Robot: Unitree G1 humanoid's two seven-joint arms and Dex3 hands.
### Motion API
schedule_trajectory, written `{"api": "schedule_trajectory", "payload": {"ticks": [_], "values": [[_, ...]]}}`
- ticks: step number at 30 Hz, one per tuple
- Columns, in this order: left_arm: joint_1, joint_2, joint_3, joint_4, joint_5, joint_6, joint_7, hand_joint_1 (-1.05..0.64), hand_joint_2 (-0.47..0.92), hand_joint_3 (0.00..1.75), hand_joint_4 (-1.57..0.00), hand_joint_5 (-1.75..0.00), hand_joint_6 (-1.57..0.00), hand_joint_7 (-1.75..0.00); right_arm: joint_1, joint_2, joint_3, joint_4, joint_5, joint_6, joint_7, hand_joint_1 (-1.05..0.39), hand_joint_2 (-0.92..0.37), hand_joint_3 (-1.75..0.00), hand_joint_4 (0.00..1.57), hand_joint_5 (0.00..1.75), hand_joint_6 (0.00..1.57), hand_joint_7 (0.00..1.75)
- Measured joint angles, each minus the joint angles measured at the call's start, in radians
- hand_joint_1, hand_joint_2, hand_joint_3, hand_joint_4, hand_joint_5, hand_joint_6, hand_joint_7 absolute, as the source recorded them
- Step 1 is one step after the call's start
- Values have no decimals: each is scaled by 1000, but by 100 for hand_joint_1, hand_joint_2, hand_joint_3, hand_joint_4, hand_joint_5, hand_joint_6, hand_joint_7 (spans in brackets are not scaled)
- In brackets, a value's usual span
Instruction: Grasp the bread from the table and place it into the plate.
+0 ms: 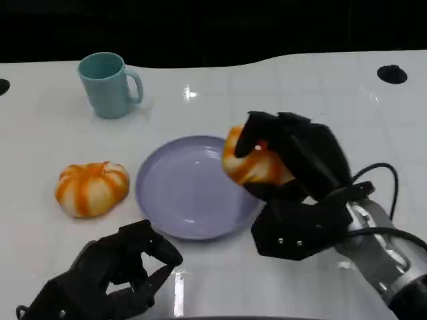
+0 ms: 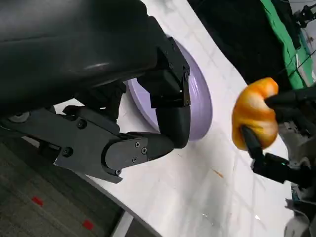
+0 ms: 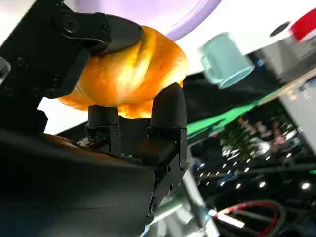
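An orange-and-white bread roll (image 1: 250, 163) sits clamped in the robot's right hand (image 1: 293, 167), black fingers (image 1: 257, 130) wrapped over its top and underside, lifted off the white table (image 1: 300, 87) at the right rim of a lavender plate (image 1: 187, 190). The right wrist view shows the roll (image 3: 131, 74) pressed between the fingers (image 3: 168, 106), with the plate's edge (image 3: 163, 12) just beyond it; the left wrist view shows the roll (image 2: 254, 113) in the air past the plate's far side (image 2: 200, 106). The plate holds nothing, its glossy inside bare. A second orange-and-white roll (image 1: 92, 188) lies on the table just left of the plate, apart from its rim. A teal mug (image 1: 107, 85) stands upright farther back on the left, handle turned to the right, well apart from the plate. The left hand (image 1: 107, 273) rests low at the table's near edge, in front of the plate's left side, its fingers (image 1: 157, 250) curled loosely inward and holding nothing. A dark round spot (image 1: 391, 74) marks the table's far right corner.
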Motion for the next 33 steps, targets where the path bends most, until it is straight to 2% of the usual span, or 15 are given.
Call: {"api": "schedule_trajectory", "payload": {"ticks": [5, 10, 13, 14, 16, 17, 18, 20, 23, 28, 33], "values": [[2, -1, 0, -1, 5, 1, 0, -30, 85, 61, -74, -175, -62, -130, -72, 62, 24, 103, 1, -7, 4, -13, -28, -132, 97, 175, 69, 174], [3, -3, 0, -1, 4, 2, 0, -30, 84, 61, -74, -175, -62, -130, -156, 124, 41, 269, 10, -27, -3, -15, -32, -126, 94, 175, 71, 165], [4, -3, 0, -1, 7, 2, 0, -30, 84, 60, -74, -175, -62, -130, -199, 152, 42, 356, 21, -33, 11, -14, -40, -109, 87, 175, 86, 95], [4, -3, -1, -1, 9, 2, 0, -30, 84, 60, -75, -175, -62, -130, -212, 158, 42, 378, 33, -32, 31, -18, -53, -85, 75, 159, 86, 66], [4, -4, -2, -1, 12, 2, 0, -31, 84, 61, -75, -175, -62, -130, -236, 167, 42, 405, 51, -11, 102, -23, -71, -52, 60, 134, 85, 27], [4, -5, -2, -1, 12, 2, 0, -31, 84, 61, -75, -175, -62, -130, -246, 170, 43, 412, 55, 8, 141, -26, -77, -40, 52, 115, 82, 16], [4, -6, -2, -1, 12, 3, 0, -31, 84, 61, -75, -175, -62, -130, -252, 171, 46, 416, 55, 27, 175, -29, -84, -29, 49, 87, 78, 9], [4, -9, -2, -2, 12, 3, 0, -31, 83, 62, -75, -175, -62, -130, -258, 166, 62, 416, 48, 45, 220, -45, -90, -23, 26, 47, 54, 2], [4, -11, -2, -2, 12, 4, 0, -32, 83, 62, -75, -175, -62, -131, -260, 155, 106, 406, 22, 80, 300, -57, -92, -23, 7, 30, 33, 0], [5, -12, -2, -3, 15, 4, 1, -33, 83, 62, -75, -175, -62, -131, -256, 129, 127, 321, 14, 141, 425, -69, -92, -28, 0, 24, 20, 0], [5, -13, -3, -3, 25, 4, 3, -32, 84, 62, -75, -175, -62, -131, -212, 100, 124, 208, 46, 156, 511, -70, -92, -30, 7, 29, 23, 2]]}}
